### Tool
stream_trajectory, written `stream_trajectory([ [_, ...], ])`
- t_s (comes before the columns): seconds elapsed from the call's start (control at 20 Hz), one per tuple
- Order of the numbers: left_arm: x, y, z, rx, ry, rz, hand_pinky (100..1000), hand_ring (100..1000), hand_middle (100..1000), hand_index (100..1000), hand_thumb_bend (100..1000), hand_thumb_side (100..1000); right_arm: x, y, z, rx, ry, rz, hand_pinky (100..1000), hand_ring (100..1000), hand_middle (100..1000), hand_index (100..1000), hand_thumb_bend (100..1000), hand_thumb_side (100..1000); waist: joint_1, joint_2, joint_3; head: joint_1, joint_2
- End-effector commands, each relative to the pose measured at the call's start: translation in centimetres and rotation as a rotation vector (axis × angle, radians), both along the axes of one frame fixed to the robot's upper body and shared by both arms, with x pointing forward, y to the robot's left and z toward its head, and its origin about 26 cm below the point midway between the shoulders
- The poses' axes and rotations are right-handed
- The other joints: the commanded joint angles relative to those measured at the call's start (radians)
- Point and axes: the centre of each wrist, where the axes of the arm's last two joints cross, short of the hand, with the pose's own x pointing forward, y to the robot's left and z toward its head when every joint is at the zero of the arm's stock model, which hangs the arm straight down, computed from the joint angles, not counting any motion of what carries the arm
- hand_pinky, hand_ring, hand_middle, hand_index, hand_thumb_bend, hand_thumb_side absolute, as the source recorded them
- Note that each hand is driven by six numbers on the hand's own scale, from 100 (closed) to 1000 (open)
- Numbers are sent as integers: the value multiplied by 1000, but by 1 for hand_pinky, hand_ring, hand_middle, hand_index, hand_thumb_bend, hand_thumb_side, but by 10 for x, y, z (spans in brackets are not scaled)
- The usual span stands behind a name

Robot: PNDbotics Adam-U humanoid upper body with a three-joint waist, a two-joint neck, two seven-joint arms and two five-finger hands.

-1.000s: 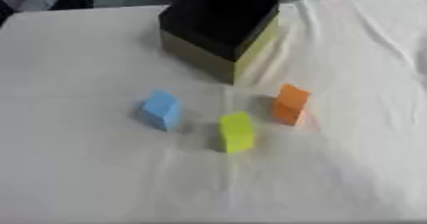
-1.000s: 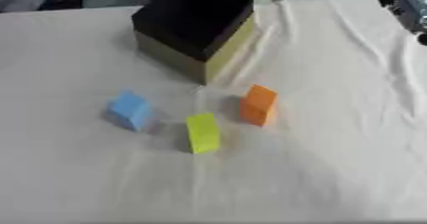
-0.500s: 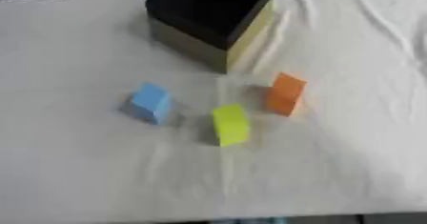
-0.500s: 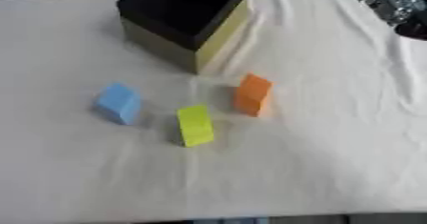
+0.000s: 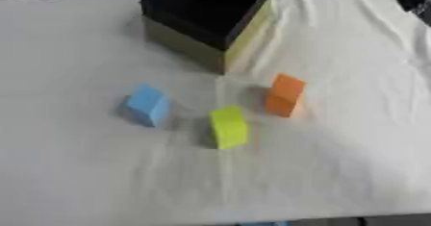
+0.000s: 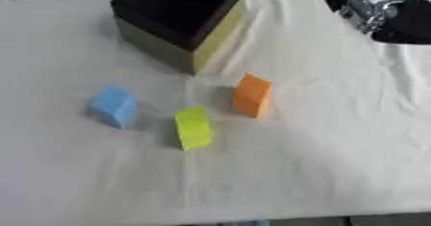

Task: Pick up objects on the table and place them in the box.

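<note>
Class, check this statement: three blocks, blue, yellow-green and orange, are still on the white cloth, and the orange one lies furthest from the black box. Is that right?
Not quite. The orange block is the one nearest the black box, as the right eye view shows. The blue block and the yellow-green block lie further off. All three are indeed on the white cloth, none in the box.

Both views are soft and slightly blurred, edges of everything smeared. Even, bright light washes the white counter [image 5: 353, 124], palest toward its far right corner. The blue block [image 5: 148, 105], yellow block [image 5: 228, 127] and orange block [image 5: 285, 95] cast faint shadows leftward. No glare shows.
</note>
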Motion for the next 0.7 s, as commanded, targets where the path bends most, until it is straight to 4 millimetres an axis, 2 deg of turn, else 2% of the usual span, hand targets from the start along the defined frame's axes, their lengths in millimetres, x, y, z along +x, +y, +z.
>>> stream_trajectory([
  [0.05, -3, 0, 12, 60, -21, -12, 721, 759, 782, 908, 555, 941, -5, 1, 12, -48, -32, -4, 797, 837, 832, 856, 207, 1000, -1, -18, -1, 1, -11],
  [0.2, -2, -2, 12, 70, -16, -27, 722, 760, 782, 908, 549, 941, -4, 6, 12, -72, -20, 11, 798, 837, 833, 856, 202, 1000, -1, -21, -1, 11, -11],
  [0.5, -2, -4, 12, 81, -8, -48, 723, 760, 783, 909, 538, 943, -3, 19, 10, -138, 34, 31, 798, 838, 834, 855, 220, 1000, -1, -20, 2, 94, -34],
  [0.7, -1, -5, 12, 84, -6, -60, 723, 761, 784, 910, 532, 948, -1, 24, 6, -165, 59, 12, 798, 838, 833, 855, 270, 1000, -4, -15, 7, 96, -50],
])
